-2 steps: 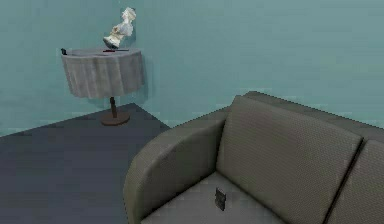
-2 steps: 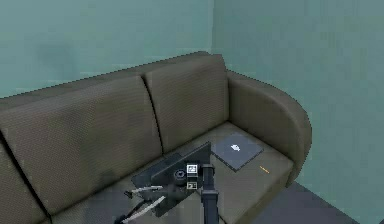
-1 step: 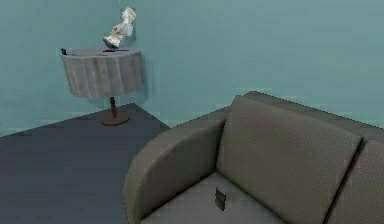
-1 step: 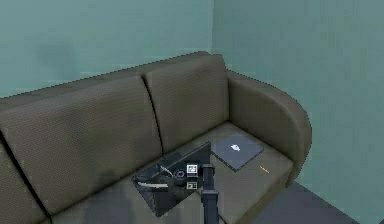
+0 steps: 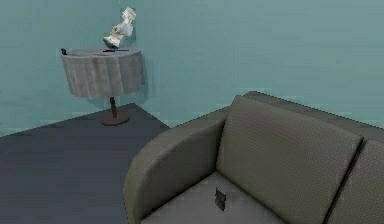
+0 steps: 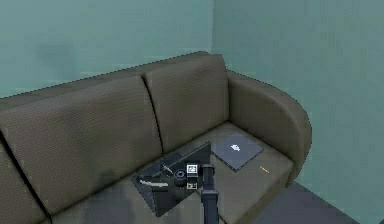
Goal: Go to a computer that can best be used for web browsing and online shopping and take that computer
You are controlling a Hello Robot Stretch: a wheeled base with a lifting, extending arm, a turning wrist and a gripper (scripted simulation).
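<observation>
Laptop point(image 6: 237, 152) on sofa point(image 6: 90, 120) near gripper point(image 6: 153, 183)

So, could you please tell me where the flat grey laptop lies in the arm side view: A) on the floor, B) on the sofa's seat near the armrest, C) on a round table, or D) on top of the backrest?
B: the laptop lies flat on the seat cushion of the sofa, beside the rounded armrest at the arm side view's right.
</observation>
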